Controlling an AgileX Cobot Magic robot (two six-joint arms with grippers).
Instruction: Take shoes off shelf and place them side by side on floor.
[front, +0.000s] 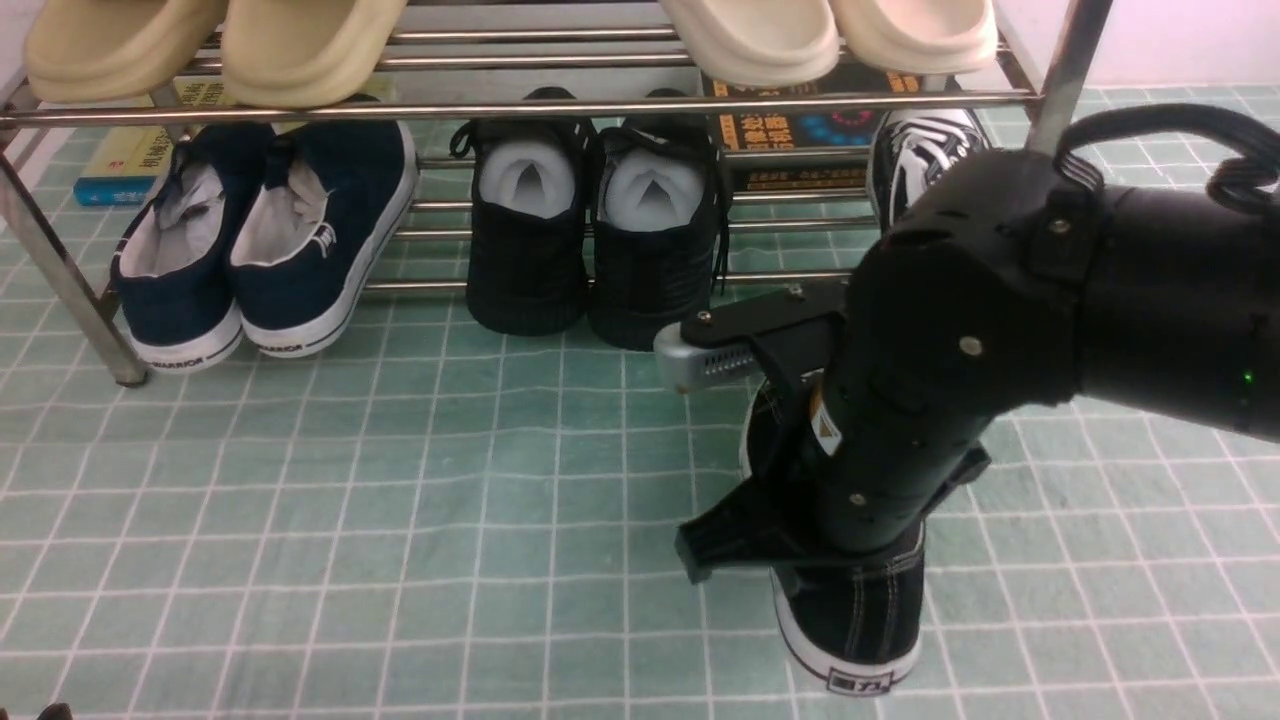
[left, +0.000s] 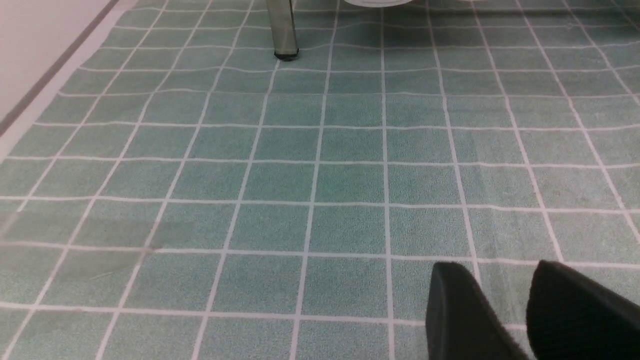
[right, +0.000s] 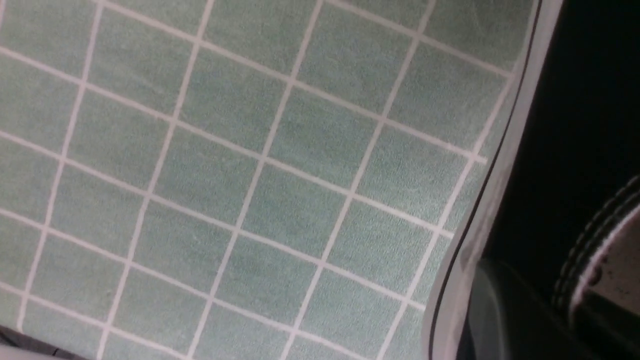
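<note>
One black canvas sneaker (front: 860, 620) is held up off the pale green gridded floor (front: 400, 500), heel towards me, with the right arm's wrist directly over it. In the right wrist view the right gripper (right: 545, 310) is shut on this sneaker's (right: 565, 125) side wall, one finger outside by the white sole edge and one inside the opening. The other sneaker (front: 925, 150), with white laces, sits on the lower tier of the chrome shelf (front: 500, 105) at the right. The left gripper (left: 500, 310) hangs open over bare floor, holding nothing.
Navy slip-ons (front: 265, 240) and all-black shoes with white stuffing (front: 590, 240) stand on the shelf's lower tier. Cream slippers (front: 220, 45) rest on the top tier. Books (front: 800, 130) lie behind. A chrome shelf leg (left: 282, 30) stands ahead of the left gripper.
</note>
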